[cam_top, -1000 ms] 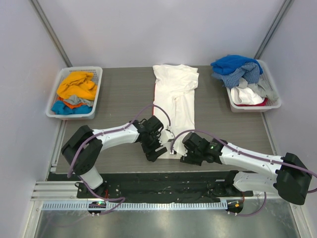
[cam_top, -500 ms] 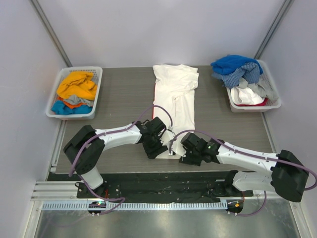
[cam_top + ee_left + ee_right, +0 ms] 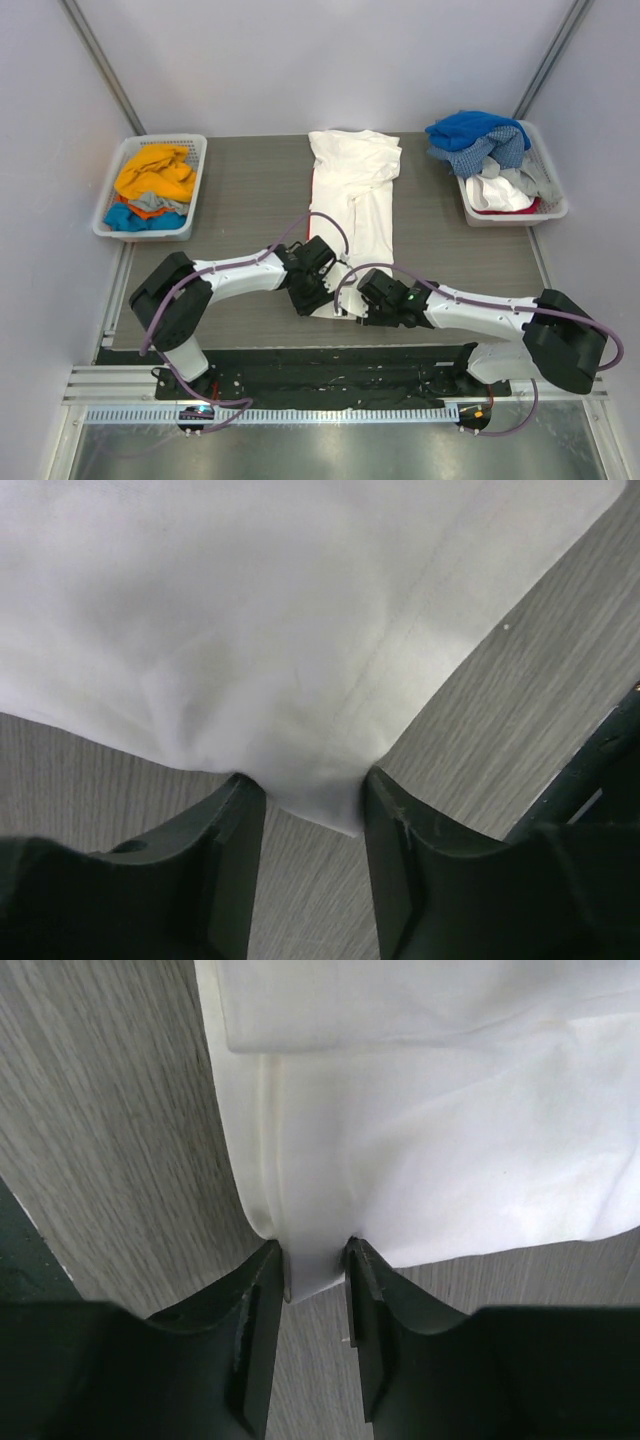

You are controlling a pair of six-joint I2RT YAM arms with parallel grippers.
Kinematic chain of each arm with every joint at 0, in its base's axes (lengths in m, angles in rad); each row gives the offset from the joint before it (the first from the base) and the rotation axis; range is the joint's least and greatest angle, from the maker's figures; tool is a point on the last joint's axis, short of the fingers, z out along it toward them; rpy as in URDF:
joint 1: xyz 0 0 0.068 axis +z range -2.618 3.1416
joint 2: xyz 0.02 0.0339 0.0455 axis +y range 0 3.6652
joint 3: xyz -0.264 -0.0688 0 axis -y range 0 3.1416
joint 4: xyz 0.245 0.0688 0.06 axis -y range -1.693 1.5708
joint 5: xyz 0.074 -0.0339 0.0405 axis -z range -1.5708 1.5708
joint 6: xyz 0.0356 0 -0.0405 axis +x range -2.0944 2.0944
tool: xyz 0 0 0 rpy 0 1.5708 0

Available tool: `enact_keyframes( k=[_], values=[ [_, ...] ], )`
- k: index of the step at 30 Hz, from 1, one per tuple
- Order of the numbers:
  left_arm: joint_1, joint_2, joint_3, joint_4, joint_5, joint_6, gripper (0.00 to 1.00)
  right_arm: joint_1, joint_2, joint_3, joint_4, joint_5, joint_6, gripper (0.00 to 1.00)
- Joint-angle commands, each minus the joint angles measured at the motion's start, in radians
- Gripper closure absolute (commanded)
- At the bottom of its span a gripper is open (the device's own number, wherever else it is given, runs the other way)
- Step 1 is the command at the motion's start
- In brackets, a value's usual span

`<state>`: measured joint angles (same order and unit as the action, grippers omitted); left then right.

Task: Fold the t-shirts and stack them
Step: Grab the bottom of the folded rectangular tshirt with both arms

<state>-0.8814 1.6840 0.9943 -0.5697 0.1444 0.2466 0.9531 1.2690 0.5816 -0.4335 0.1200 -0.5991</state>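
Your white t-shirt (image 3: 352,195) lies lengthwise down the middle of the counter (image 3: 240,190). It is folded into a narrow strip running from 12 o'clock toward 6 o'clock, with the far end rumpled. You are closing both grippers on it at the near hem.

The left gripper (image 3: 322,300) sits at the hem's 7 o'clock corner. In its wrist view the fingers (image 3: 235,860) are still apart, closing around a bunched corner of the cloth, seam included. The right gripper (image 3: 365,310) is at the 5 o'clock corner, just beside the left one. Its fingers (image 3: 255,1340) are still partly open, closing on a folded edge of the same shirt, where two layers overlap. In both wrist views the cloth around the corners rests on the wood-grain counter.

At 10 o'clock you have a white basket (image 3: 112,200) holding an orange shirt (image 3: 155,175) over a teal-blue shirt (image 3: 130,217). At 2 o'clock a second basket (image 3: 553,205) is heaped with a bright blue shirt (image 3: 470,128), a blue-checked shirt (image 3: 480,155), and grey and white cloth.
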Motion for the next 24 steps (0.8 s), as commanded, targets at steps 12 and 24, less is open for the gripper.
enact_keyframes(
  k=[12,24],
  values=[
    [-0.040,-0.004,-0.034,-0.053,-0.008,0.063,1.00,0.022,-0.003,0.072,-0.086,-0.034,0.018,0.99],
    [-0.065,-0.158,-0.083,-0.068,-0.003,0.094,1.00,0.153,-0.105,0.127,-0.169,0.088,0.076,0.99]
  ],
)
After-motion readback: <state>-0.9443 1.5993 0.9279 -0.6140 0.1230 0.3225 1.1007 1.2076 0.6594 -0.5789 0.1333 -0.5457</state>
